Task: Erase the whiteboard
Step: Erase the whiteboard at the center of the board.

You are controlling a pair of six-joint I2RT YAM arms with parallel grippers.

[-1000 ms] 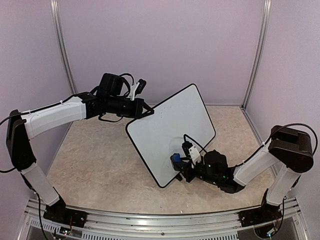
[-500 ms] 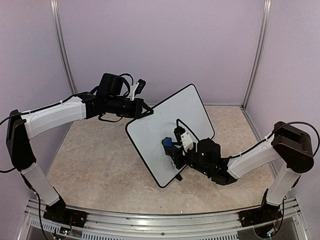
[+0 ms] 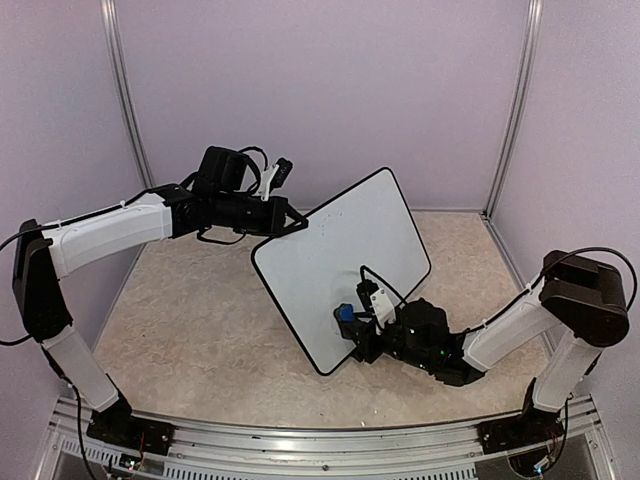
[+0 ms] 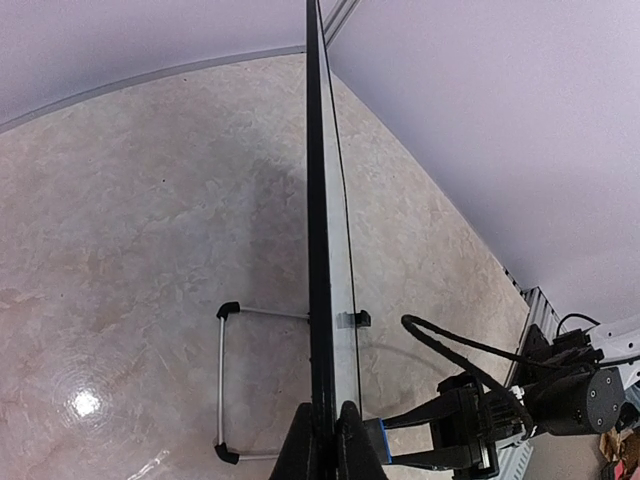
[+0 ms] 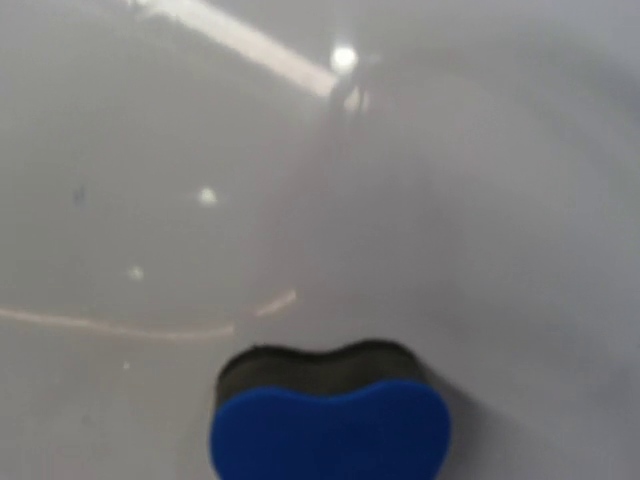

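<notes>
Two hands clenched, left hand on whiteboard edge, right hand holding blue eraser against it

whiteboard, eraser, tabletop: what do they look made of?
Whiteboard: glossy white panel, lights reflect in it, maybe melamine; thin black rim, probably plastic.
Eraser: matte blue top, plastic or foam, over dark felt-like pad.
Tabletop: beige marbled, slight sheen, possibly laminate.

light: bright, even, from above | shadow: soft, beside board on table | glare: white spot on table, streaks on board | blur: right wrist view fuzzy, eraser soft
</notes>
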